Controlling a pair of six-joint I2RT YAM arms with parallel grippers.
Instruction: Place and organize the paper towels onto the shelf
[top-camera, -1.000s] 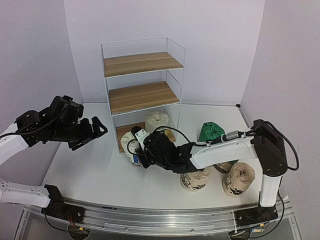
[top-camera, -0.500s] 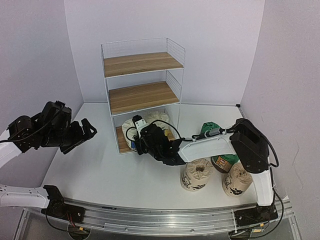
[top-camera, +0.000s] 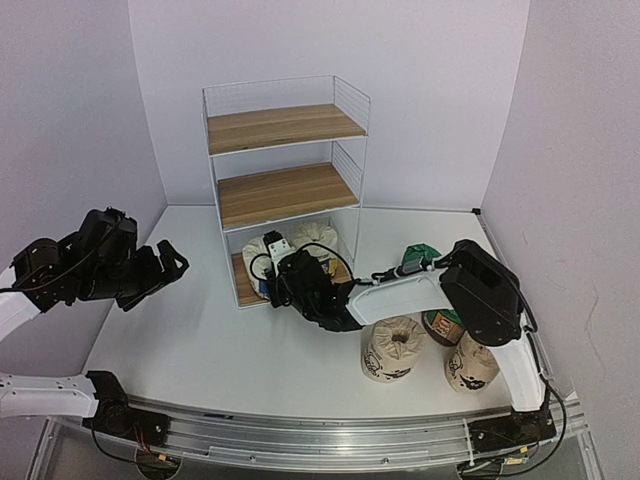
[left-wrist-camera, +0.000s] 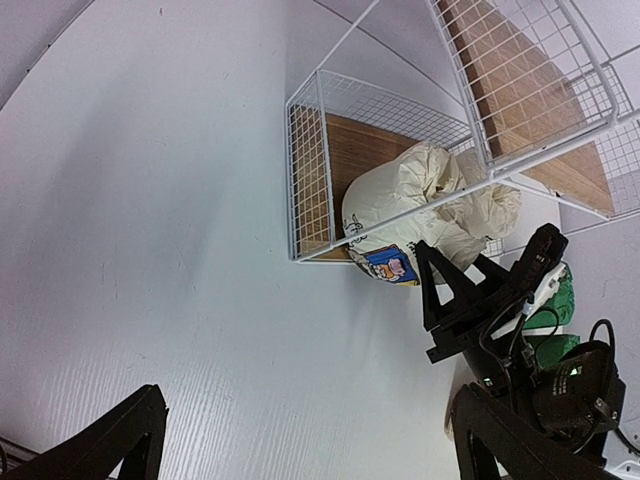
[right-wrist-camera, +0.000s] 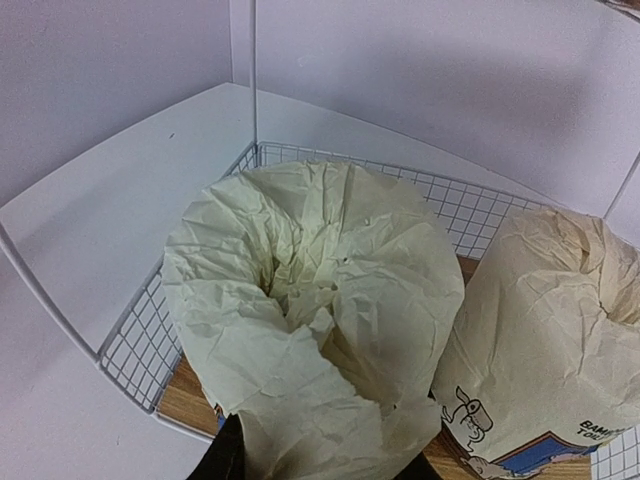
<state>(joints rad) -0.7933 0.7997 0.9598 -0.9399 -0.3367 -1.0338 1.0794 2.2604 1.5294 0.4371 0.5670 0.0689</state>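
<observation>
The right gripper (top-camera: 272, 283) reaches into the bottom tier of the shelf (top-camera: 285, 195). Its jaws are clamped on a white roll (right-wrist-camera: 310, 300), set at nine o'clock of its twin (right-wrist-camera: 540, 330), probably to keep matching wrappers together. The left gripper (top-camera: 155, 276) hangs at the table's (top-camera: 200, 340) nine o'clock, jaws apart, out of the way. The beige rolls (top-camera: 392, 350) and green rolls (top-camera: 420, 260) wait near four o'clock.

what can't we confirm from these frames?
- Right gripper, whether it clamps the front white roll: right wrist view, fingertips cut off at the bottom edge; top view, the right arm covers them.
- Near green roll: top view, mostly behind that arm.
- Beige rolls: drawings too small in top view.
</observation>
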